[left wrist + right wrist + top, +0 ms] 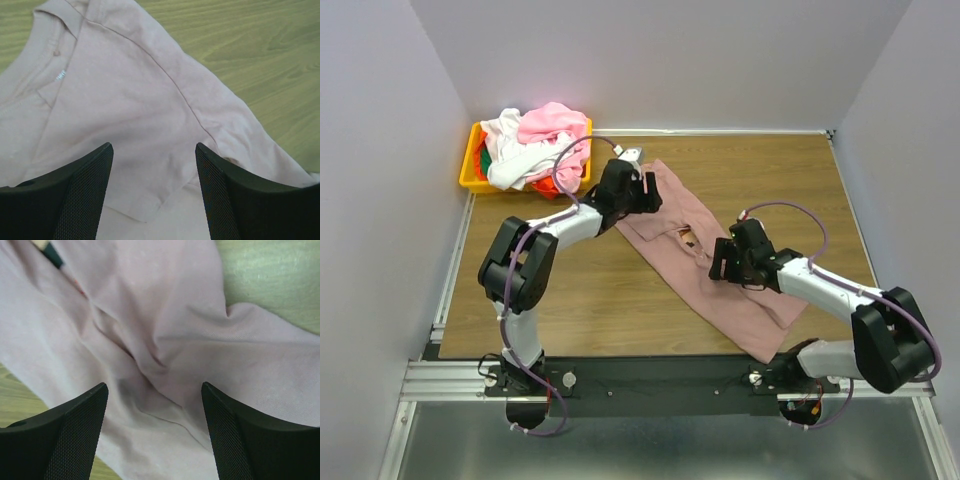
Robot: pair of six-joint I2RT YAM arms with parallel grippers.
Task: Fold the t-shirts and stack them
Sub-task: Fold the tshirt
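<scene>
The left gripper (154, 150) hung with its jaws apart and empty over the upper part of the mauve tee (125, 100). The right gripper (154, 387), jaws likewise apart and empty, hung over rumpled cloth lower down. The tee lay spread diagonally on the table (610, 300). Other tees (535, 140) were heaped in the bin (470, 178) at the far-left corner.

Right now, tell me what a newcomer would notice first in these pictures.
A mauve-pink t-shirt lies crumpled diagonally across the table, with the left hand open over its collar end and the right hand open over its lower half. At the far left corner, a yellow bin is heaped with more t-shirts, pink and white on top.
</scene>
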